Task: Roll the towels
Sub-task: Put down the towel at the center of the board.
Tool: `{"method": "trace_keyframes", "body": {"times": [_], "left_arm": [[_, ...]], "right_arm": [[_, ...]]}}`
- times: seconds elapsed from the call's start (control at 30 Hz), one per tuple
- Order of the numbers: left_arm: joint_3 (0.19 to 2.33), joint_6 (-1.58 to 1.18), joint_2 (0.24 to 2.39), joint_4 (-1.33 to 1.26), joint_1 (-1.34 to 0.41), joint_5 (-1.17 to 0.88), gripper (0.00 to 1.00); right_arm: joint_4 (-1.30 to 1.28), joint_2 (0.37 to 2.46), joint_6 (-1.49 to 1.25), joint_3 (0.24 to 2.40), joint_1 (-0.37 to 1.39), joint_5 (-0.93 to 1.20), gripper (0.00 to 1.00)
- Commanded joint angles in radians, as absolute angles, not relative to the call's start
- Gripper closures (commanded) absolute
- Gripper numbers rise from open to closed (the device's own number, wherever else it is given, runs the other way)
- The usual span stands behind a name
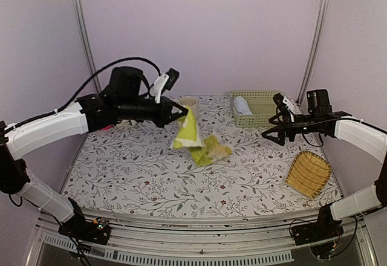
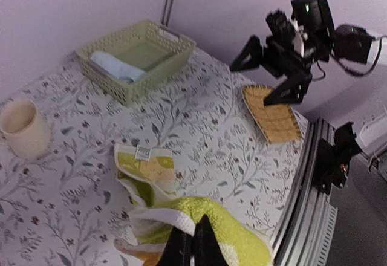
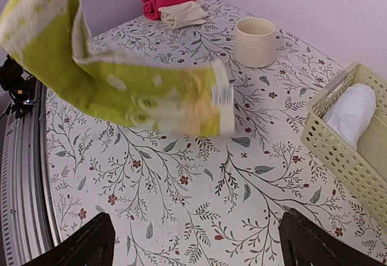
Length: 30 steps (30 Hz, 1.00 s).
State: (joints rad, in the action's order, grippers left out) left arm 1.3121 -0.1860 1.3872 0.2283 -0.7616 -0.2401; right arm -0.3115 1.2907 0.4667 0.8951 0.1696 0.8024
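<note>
**Left claw pinches patterned towel aloft; right claw gapes empty**

The left claw (image 1: pixel 181 113) is closed tight on one end of the yellow-green towel (image 1: pixel 193 136), which hangs below it, lower end bunched on the worktop (image 1: pixel 133 169). The right claw (image 1: pixel 275 130) hovers well apart, fingers spread wide, holding nothing. Just behind it, a green basket (image 1: pixel 254 121) holds the rolled pale blue towel (image 1: pixel 243 105). Below it, nearer the arms, lies a yellow bamboo tray (image 1: pixel 309 173). A cream cup (image 1: pixel 188 102) stands just beyond the left claw. The worktop wears a floral cloth; lilac walls (image 1: pixel 199 30) enclose it.
</note>
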Motion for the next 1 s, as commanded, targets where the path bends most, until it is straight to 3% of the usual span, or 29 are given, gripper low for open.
{"method": "trace_keyframes", "body": {"times": [0.0, 0.17, 0.53, 0.67, 0.77, 0.97], "left_arm": [[1.149, -0.259, 1.448, 0.175, -0.88, -0.394, 1.0], [1.174, -0.218, 1.609, 0.402, -0.943, -0.293, 1.0], [1.07, -0.228, 1.647, 0.691, -1.049, -0.341, 0.8], [0.971, -0.294, 1.531, 0.685, -1.03, -0.287, 0.65], [0.857, -0.423, 1.41, 0.641, -0.955, -0.185, 0.48], [0.666, -0.685, 1.316, 0.372, -0.754, -0.255, 0.47]], "right_arm": [[-0.314, 1.303, 0.457, 0.929, 0.17, 0.765, 0.04], [-0.34, 1.281, 0.483, 0.933, 0.17, 0.786, 0.08], [-0.544, 1.499, 0.567, 1.167, 0.268, 0.699, 0.34], [-0.598, 1.658, 0.537, 1.302, 0.32, 0.661, 0.42], [-0.635, 1.802, 0.522, 1.413, 0.365, 0.583, 0.45], [-0.657, 2.043, 0.461, 1.606, 0.401, 0.515, 0.39]]}}
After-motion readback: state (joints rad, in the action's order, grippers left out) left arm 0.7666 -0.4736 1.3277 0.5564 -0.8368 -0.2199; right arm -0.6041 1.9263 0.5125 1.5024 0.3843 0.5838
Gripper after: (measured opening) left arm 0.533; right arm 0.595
